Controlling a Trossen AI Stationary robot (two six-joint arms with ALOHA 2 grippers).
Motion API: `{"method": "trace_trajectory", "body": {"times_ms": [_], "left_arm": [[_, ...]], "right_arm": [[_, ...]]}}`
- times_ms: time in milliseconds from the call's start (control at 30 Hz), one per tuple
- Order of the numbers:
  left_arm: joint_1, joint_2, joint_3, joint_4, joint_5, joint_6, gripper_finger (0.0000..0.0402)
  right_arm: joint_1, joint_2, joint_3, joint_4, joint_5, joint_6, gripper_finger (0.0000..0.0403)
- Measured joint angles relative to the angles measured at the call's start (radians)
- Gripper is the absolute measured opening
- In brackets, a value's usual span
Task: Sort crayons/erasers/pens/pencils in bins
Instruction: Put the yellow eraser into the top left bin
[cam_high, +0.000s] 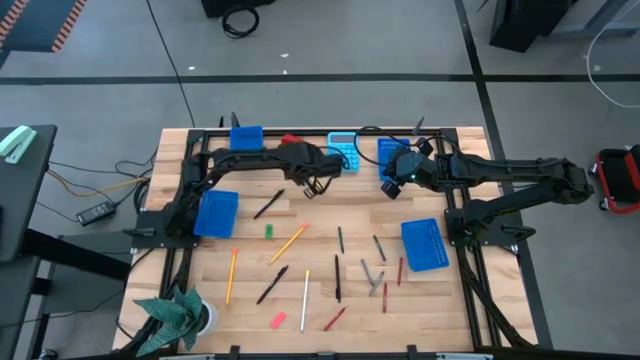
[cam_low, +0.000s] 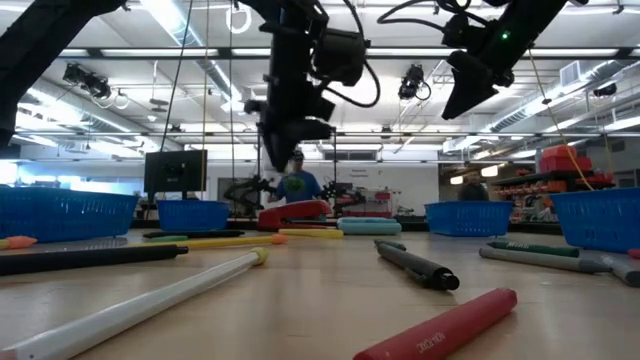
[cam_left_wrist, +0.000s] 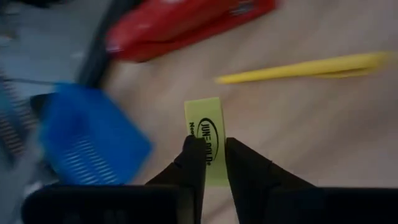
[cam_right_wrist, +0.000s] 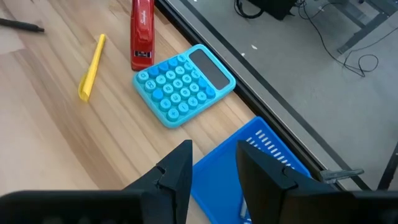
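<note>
Erasers are the step in hand: the left end effector (cam_left_wrist: 211, 163) is clamping its fingers on the yellow eraser (cam_left_wrist: 207, 142), which is sitting upright between the pads with its printed face showing. In the overhead view the left end effector (cam_high: 312, 186) is hanging near twelve o'clock of the desk (cam_high: 440, 315), with a red stapler (cam_left_wrist: 186, 25) and a yellow pen (cam_left_wrist: 305, 67) lying just beyond it and a blue bin (cam_left_wrist: 87, 140) close beside. I judge the next move is calling for a carry to one bin and a release over it. The right end effector (cam_right_wrist: 214, 163) is waiting with fingers apart above another blue bin (cam_right_wrist: 261, 165) toward one o'clock, beside a light-blue calculator (cam_right_wrist: 183, 84). Loose pens, pencils, crayons and two more erasers are lying toward six o'clock.
</note>
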Motion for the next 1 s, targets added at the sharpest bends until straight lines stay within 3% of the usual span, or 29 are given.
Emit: {"method": "trace_trajectory", "body": {"times_ms": [367,533,633,800,1000], "left_arm": [[0.125,0.0,-0.064,-0.159,-0.173,0.022,0.0032],[0.17,0.0,-0.101,-0.191,-0.192,-0.004,0.0017],[0.168,-0.001,-0.118,-0.151,-0.166,-0.009,0.0011],[0.139,-0.001,-0.132,0.027,0.001,-0.03,0.0017],[0.11,-0.001,-0.132,0.083,0.011,0.035,0.0064]], "right_arm": [[0.001,0.0,0.0,-0.056,0.0,0.034,0.0129],[0.001,0.0,0.0,-0.079,0.0,0.052,0.0129],[0.001,0.0,0.0,-0.084,0.0,0.058,0.0129],[0.001,0.0,0.0,-0.084,0.0,0.062,0.0129],[0.001,0.0,0.0,-0.085,0.0,0.062,0.0129]]}}
